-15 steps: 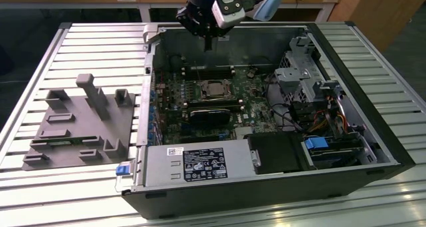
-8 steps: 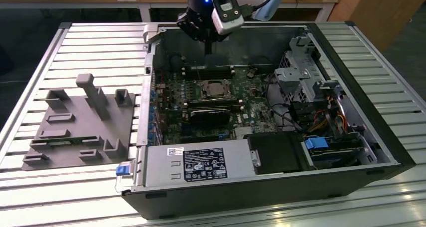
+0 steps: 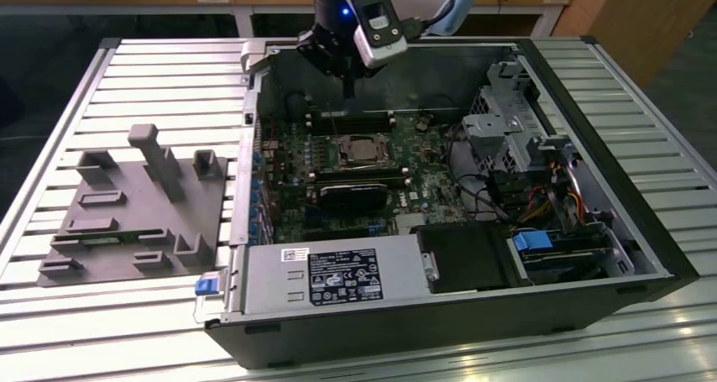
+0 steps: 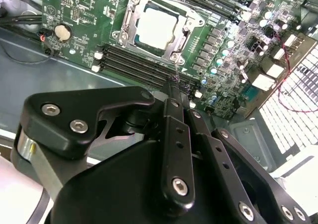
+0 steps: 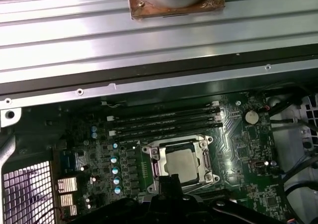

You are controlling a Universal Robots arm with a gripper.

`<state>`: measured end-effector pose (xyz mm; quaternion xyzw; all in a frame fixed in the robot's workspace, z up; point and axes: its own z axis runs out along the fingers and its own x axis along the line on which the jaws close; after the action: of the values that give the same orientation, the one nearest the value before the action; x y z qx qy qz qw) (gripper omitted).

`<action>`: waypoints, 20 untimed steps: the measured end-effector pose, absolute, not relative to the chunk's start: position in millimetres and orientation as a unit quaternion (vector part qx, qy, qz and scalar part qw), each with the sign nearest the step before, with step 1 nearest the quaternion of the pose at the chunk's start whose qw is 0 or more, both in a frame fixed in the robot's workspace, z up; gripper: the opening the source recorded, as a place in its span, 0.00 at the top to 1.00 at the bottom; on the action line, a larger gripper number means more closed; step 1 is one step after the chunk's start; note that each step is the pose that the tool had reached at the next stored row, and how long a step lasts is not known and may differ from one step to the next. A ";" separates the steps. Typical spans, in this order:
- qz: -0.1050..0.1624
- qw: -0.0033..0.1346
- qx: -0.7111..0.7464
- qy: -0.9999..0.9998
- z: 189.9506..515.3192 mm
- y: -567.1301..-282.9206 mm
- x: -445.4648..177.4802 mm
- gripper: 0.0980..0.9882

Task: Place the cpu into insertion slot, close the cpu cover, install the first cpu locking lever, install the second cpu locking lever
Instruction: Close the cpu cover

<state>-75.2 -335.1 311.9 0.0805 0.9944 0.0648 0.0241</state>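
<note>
The cpu [image 5: 180, 163] is seen seated in the insertion slot [image 3: 336, 153] beneath the lowered cpu cover [image 5: 205, 160], while the gripper [image 3: 348, 90] is held near it above the green board [image 5: 238, 149], with jaws drawn together on nothing.

The cpu [image 5: 181, 163] lies in the slot [image 5: 150, 150], the cover [image 5: 204, 159] down around it. Memory slots [image 4: 134, 65] flank the slot on two sides, and a fixture [image 3: 134, 206] lies well to the exterior view's left of it.
</note>
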 end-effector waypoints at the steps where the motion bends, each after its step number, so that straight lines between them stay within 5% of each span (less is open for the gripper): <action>1: 0.065 0.024 0.080 0.994 310.7 -335.1 -75.4 0.99; 20: 0.064 0.024 0.080 0.994 280.0 -335.1 -76.9 0.99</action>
<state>-76.9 -335.1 280.0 0.0805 0.9944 0.0643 0.0237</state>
